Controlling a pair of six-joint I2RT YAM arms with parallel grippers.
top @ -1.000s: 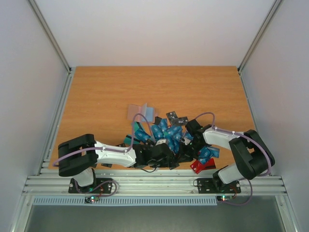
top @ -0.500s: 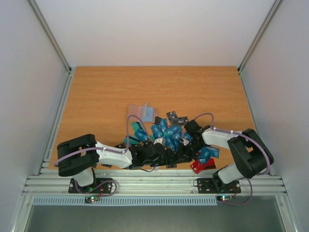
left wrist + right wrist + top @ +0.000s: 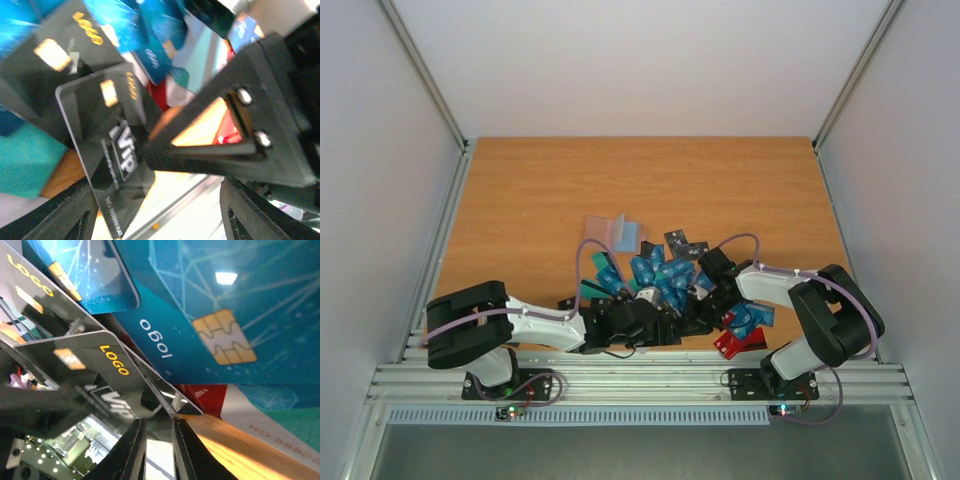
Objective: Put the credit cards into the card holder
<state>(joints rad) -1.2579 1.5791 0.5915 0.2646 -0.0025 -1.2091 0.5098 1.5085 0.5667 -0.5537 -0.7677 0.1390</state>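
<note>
The credit cards (image 3: 665,275) lie in a heap near the table's front middle, mostly blue, with teal, black and red ones. The taupe card holder (image 3: 603,233) lies flat behind the heap, apart from both grippers. My right gripper (image 3: 159,440) is nearly shut on the edge of a black VIP card (image 3: 100,375) at the heap's near side (image 3: 698,308). My left gripper (image 3: 155,212) is open wide, its fingers (image 3: 55,215) either side of the same black card (image 3: 107,145), close to the right gripper's finger (image 3: 225,135).
A pale blue card (image 3: 631,236) lies against the holder's right side. A red card (image 3: 730,345) sits near the table's front edge, by the right arm. The metal rail (image 3: 640,380) runs along the front. Side walls enclose the table.
My left gripper has closed slightly at the near left of the heap. My right gripper has shifted a little left into the cards. The holder has not moved.
</note>
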